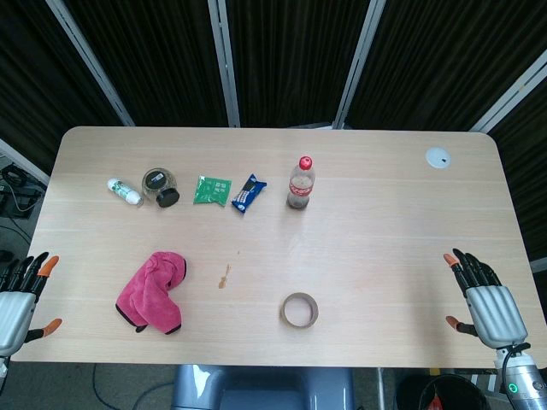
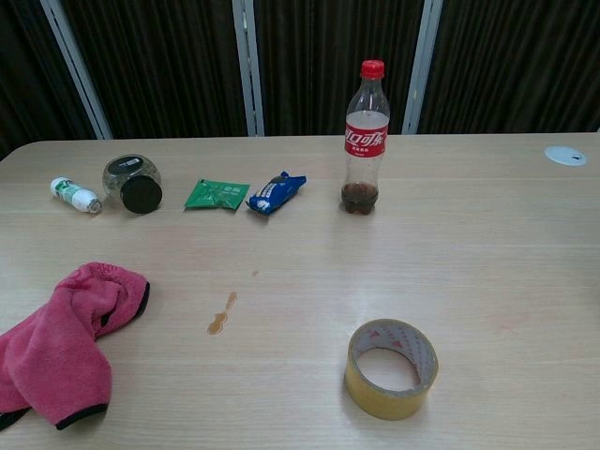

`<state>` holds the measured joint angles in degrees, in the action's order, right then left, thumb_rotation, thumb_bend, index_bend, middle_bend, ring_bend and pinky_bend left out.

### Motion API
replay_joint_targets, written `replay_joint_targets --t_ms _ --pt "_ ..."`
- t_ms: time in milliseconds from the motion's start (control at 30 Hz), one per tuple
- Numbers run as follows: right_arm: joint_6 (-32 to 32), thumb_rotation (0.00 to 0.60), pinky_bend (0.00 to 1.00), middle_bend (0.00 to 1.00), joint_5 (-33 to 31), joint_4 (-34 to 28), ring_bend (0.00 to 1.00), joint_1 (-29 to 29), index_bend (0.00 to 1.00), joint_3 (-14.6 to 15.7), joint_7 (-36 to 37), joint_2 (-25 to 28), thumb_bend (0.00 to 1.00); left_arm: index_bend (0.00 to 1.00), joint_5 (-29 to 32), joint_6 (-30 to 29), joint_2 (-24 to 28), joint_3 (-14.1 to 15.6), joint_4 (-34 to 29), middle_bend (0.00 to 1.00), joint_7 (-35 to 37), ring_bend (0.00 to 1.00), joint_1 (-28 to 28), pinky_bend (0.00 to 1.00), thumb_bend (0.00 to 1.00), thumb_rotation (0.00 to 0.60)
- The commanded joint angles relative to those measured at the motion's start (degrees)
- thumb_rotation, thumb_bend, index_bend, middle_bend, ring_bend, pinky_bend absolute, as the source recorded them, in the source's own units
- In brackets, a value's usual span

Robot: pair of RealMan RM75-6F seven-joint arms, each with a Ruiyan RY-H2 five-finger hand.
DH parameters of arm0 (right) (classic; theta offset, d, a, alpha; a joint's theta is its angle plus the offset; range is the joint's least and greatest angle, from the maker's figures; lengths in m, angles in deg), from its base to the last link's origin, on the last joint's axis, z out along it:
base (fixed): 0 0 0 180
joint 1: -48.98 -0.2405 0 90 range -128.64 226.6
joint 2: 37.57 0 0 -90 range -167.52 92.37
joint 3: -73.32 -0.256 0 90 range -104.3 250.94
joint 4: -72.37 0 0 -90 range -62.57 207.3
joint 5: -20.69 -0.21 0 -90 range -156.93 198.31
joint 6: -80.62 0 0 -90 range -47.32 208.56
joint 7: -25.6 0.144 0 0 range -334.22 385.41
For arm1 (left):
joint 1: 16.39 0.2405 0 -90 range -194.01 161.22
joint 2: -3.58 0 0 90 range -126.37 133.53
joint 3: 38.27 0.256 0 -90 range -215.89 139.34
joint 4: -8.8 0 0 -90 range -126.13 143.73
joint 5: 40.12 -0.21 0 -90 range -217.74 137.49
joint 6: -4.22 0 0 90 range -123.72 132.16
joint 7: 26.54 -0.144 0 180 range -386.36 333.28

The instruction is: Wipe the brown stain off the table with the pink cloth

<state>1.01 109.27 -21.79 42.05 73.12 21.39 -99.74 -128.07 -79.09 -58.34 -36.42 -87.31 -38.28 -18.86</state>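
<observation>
While both hands wait at the near corners of the worktop (image 1: 385, 256), nothing is held. The left hand (image 1: 19, 295) has its fingers spread and empty, and the right hand (image 1: 483, 299) as well. One pink cloth (image 1: 155, 290) lies crumpled to the right of the left hand, near it; its long axis runs from the near edge away toward the far side, and one folded end points to the far right. One brown stain (image 1: 225, 276) is a thin streak just to the right of the cloth, between the two hands, also stretched toward the far side. One tape roll (image 1: 300, 310) lies flat, closer to the right hand. Bare wood lies between stain and cloth. Far from both hands stand one cola bottle (image 1: 301, 183), one jar (image 1: 160, 187), one white bottle (image 1: 125, 191), one green packet (image 1: 212, 190) and one blue packet (image 1: 249, 193).
</observation>
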Motion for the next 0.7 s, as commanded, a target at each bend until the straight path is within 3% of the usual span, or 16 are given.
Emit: replay_joint_targets --t_ms 33,700 --pt "-0.02 0.6 0.14 0.0 -0.16 0.02 0.0 0.05 0.0 -0.04 0.03 0.02 0.0 0.0 0.07 0.15 0.03 0.07 -0.18 0.0 -0.09 0.0 -0.04 0.0 0.02 0.6" --pt "0.44 0.6 0.14 0.0 -1.13 -0.47 0.0 0.1 0.0 -0.2 -0.12 0.12 0.0 0.0 1.63 3.0 0.16 0.83 -1.09 0.0 -1.99 0.0 -0.68 0.0 0.02 0.6"
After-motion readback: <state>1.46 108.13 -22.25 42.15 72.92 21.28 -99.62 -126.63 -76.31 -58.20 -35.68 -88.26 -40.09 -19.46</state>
